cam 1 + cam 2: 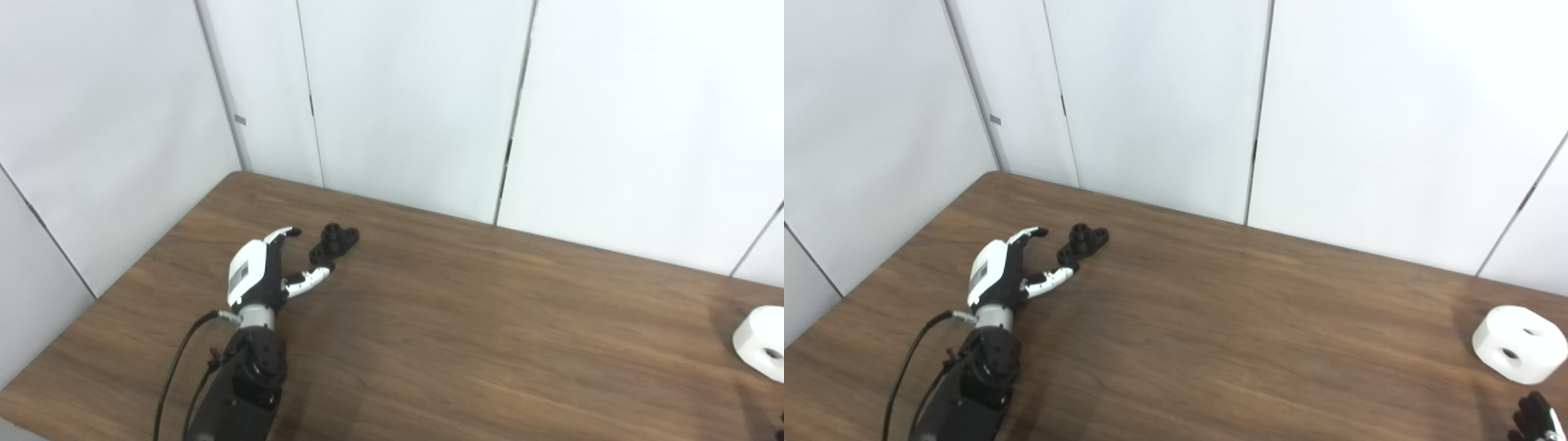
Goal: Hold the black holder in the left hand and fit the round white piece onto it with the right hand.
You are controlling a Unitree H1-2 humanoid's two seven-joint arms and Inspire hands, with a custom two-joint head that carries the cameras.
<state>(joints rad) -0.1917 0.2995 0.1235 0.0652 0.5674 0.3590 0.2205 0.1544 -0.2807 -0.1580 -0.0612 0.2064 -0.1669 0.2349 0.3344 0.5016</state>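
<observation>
The black holder (334, 242) lies flat on the brown table (465, 318), left of centre toward the back; it is a small plate with a stub and holes. My left hand (263, 269) is open just in front and to the left of it, thumb tip close to its near end, fingers spread, nothing held. The round white piece (1519, 344), a thick disc with two holes, rests near the table's right edge. Only the dark fingertips of my right hand (1534, 416) show at the bottom right corner, in front of the white piece.
White wall panels (404, 98) close off the back and left side of the table. The table's left edge (55, 352) runs diagonally near my left forearm. A black cable (174, 367) loops beside that forearm.
</observation>
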